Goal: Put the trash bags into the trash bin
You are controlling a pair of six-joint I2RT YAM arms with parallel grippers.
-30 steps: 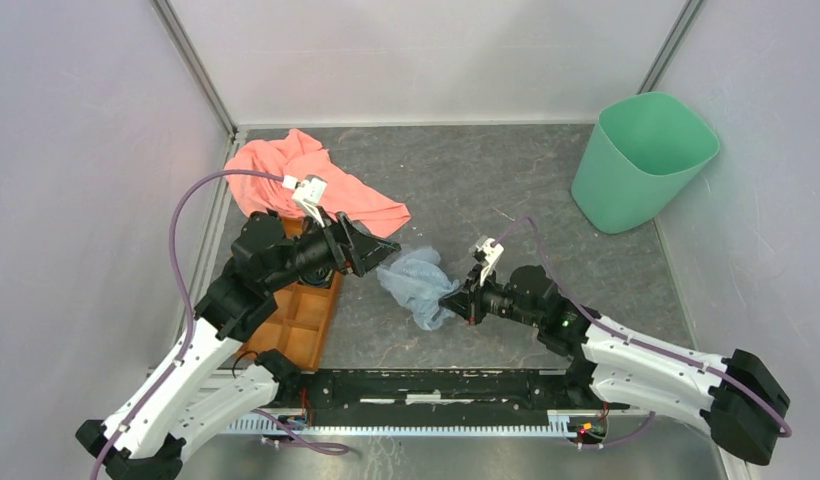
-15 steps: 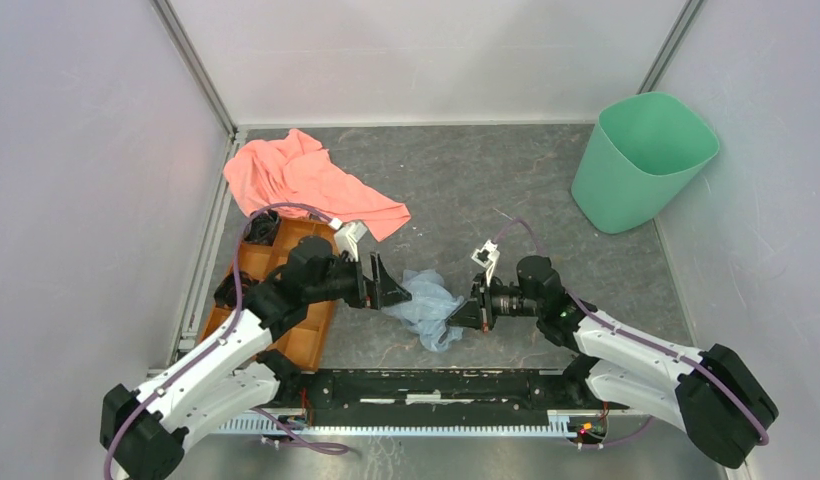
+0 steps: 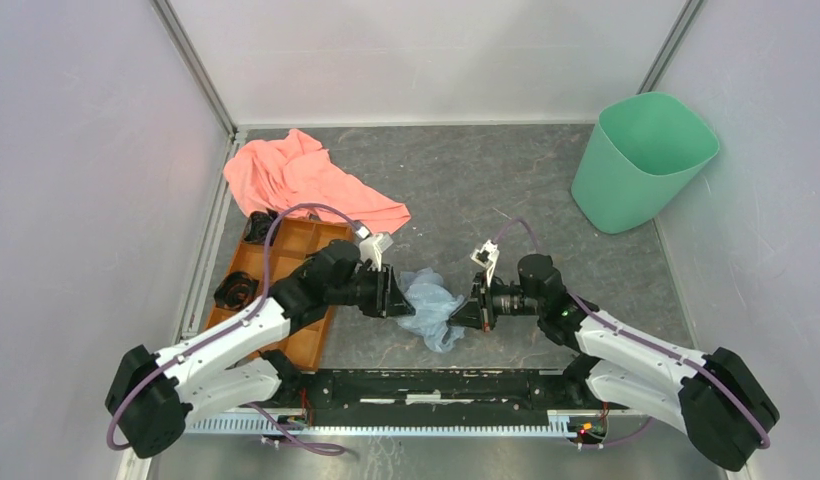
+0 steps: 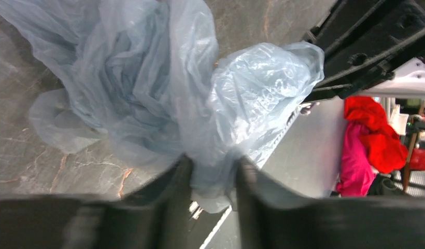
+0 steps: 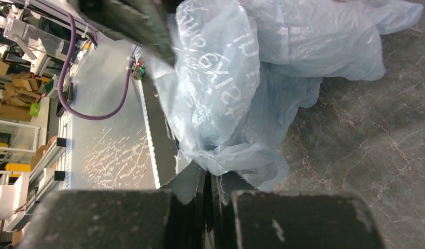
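Pale blue bag (image 3: 431, 305) is held crumpled above the tabletop (image 3: 486, 190) between both tools. The left tool (image 3: 398, 298), beside the pink cloth (image 3: 296, 180) a second ago, has come in and clamps one side. The right tool (image 3: 462, 312) pinches the opposite edge. The bin (image 3: 641, 160) stands well beyond the right tool.

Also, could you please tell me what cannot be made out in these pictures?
Left wrist view: the left gripper is blurred, its hold on the trash bag unclear.
Top view: the left arm covers part of the orange tray; its dark contents are too small.
Wrist views: the trash bin lies outside both.
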